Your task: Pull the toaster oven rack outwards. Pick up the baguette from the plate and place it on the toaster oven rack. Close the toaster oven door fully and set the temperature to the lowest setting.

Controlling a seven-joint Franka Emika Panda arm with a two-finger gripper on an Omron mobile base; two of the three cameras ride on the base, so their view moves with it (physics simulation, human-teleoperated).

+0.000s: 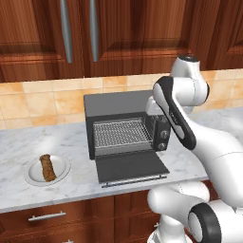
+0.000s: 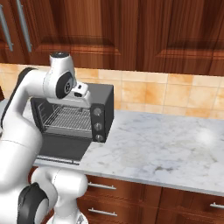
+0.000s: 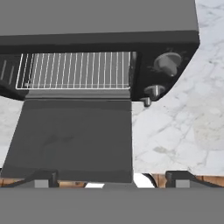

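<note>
- Toaster oven (image 1: 124,124) sits mid-counter, its door (image 1: 130,167) dropped flat toward six o'clock.
- Rack (image 3: 75,70) lies inside the cavity; stiff, light wire, probably best hooked at its front bar.
- Gripper (image 3: 112,178) hovers before the door, fingers spread wide, empty.

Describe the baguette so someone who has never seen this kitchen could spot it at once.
Start at the dark toaster oven on the marble counter, its toaster oven door dropped open toward the front. To its left in the left base view sits a round white plate near the counter's front edge. The baguette lies on that plate: a short, rough brown stick, the only food there.
</note>
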